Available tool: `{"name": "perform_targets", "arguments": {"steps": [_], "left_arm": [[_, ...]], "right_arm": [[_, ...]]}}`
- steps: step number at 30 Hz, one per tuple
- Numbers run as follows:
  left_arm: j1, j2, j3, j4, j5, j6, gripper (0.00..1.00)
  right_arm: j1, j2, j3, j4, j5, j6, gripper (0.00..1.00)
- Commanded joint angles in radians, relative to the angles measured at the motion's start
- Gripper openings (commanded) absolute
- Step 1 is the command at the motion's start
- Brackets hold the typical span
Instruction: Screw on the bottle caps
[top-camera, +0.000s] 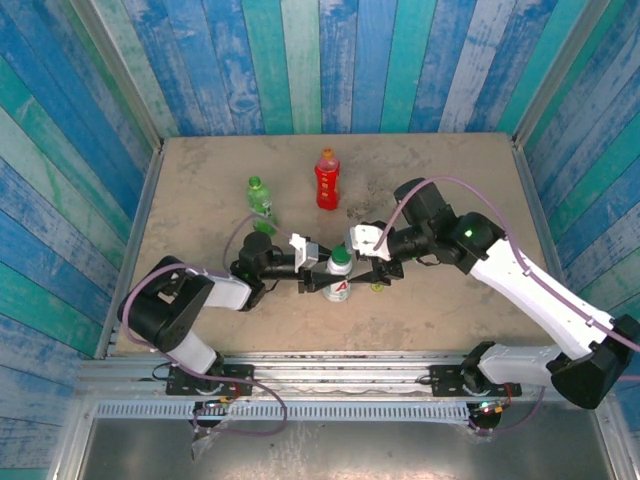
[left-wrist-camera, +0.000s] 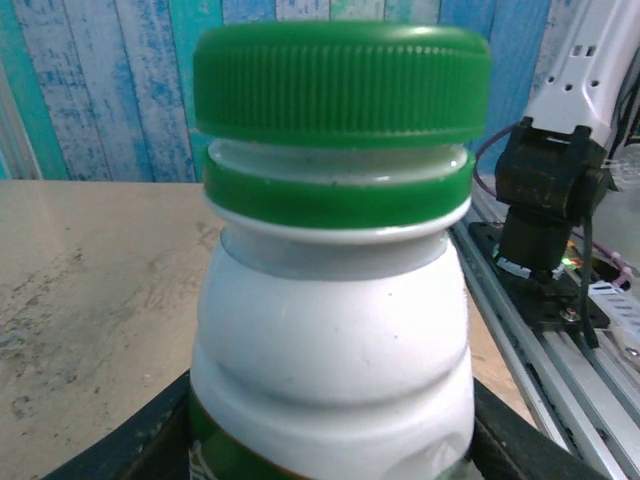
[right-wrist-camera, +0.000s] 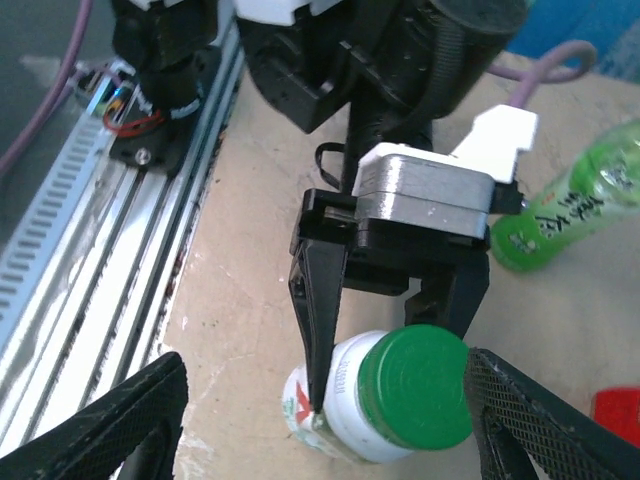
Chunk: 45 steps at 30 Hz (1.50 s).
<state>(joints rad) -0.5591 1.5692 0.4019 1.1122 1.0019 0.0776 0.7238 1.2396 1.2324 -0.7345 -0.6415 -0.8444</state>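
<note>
1. Top view.
   - White bottle: held upright above the tabletop, middle, toward the near edge.
   - Dark green cap: sits on its neck.
   - My left hand: comes in from the left and is clamped on the bottle's body.
   - My right hand: reaches in from the right at cap height, jaws spread.
   - Green bottle and red bottle: stand well apart behind, each with a cap on.

2. Left wrist view.
   - Bottle: gripped low between my left fingers, long axis vertical.
   - Cap: level on the neck. A pale band shows between its skirt and the green ring below, so I judge it not fully tightened.

3. Right wrist view.
   - My right pads: stand wide on either side of the cap. I can make out no contact with it.
   - Cap: lies between the pads, nearer one than the other.
   - Judgement: the right hand is the nearer one to the cap. The coming move is to close across the cap and turn it about the bottle's vertical axis. The left hand would hold the body.
</note>
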Motion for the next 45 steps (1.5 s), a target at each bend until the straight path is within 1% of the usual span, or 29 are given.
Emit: {"name": "perform_targets", "arguments": {"steps": [1,6,11,14,24,28,30,33,35,36,37,38,39,41,42,43,44,45], "left_arm": [[-0.013,-0.061,0.020,-0.065,0.044,0.038,0.54],[-0.014,-0.069,0.010,-0.054,0.053,0.039,0.54],[-0.013,-0.089,0.006,-0.070,0.048,0.049,0.54],[-0.014,-0.100,0.006,-0.088,0.045,0.061,0.54],[-0.013,-0.088,0.009,-0.097,0.036,0.071,0.54],[-0.014,-0.094,0.010,-0.085,0.007,0.059,0.54],[-0.013,-0.100,0.008,-0.055,-0.053,0.035,0.54],[-0.013,-0.106,0.012,0.000,-0.178,-0.003,0.53],[-0.013,-0.106,0.032,-0.003,-0.279,-0.012,0.52],[-0.014,-0.104,0.044,-0.012,-0.312,-0.014,0.52],[-0.014,-0.101,0.057,-0.017,-0.352,-0.014,0.53],[-0.013,-0.097,0.067,-0.017,-0.397,-0.016,0.53],[-0.014,-0.093,0.078,-0.018,-0.428,-0.019,0.53],[-0.020,-0.078,0.118,-0.057,-0.493,-0.009,0.52],[-0.024,-0.073,0.135,-0.075,-0.527,0.000,0.51],[-0.033,-0.067,0.152,-0.093,-0.558,0.016,0.51],[-0.043,-0.062,0.166,-0.103,-0.598,0.028,0.51],[-0.051,-0.056,0.178,-0.108,-0.635,0.035,0.51]], "right_arm": [[-0.006,0.055,0.052,-0.084,-0.045,-0.156,0.71],[-0.027,0.129,0.102,-0.140,-0.047,-0.183,0.66],[-0.038,0.191,0.143,-0.176,-0.058,-0.194,0.59],[-0.047,0.212,0.155,-0.184,-0.064,-0.194,0.53],[-0.050,0.245,0.179,-0.208,-0.102,-0.179,0.37],[-0.049,0.256,0.179,-0.206,-0.085,-0.153,0.36],[-0.050,0.263,0.185,-0.202,-0.066,-0.117,0.34],[-0.050,0.277,0.197,-0.175,-0.015,0.028,0.31],[-0.048,0.277,0.184,-0.122,0.053,0.172,0.28],[-0.046,0.275,0.173,-0.089,0.091,0.260,0.26],[-0.041,0.267,0.156,-0.038,0.145,0.371,0.26],[-0.034,0.254,0.132,0.011,0.192,0.469,0.23],[-0.024,0.242,0.111,0.050,0.229,0.533,0.22],[0.004,0.213,0.059,0.145,0.348,0.692,0.21],[0.018,0.203,0.041,0.176,0.396,0.750,0.22],[0.039,0.192,0.016,0.224,0.469,0.822,0.24],[0.058,0.183,-0.002,0.263,0.545,0.904,0.20],[0.075,0.179,-0.010,0.277,0.609,0.960,0.19]]}}
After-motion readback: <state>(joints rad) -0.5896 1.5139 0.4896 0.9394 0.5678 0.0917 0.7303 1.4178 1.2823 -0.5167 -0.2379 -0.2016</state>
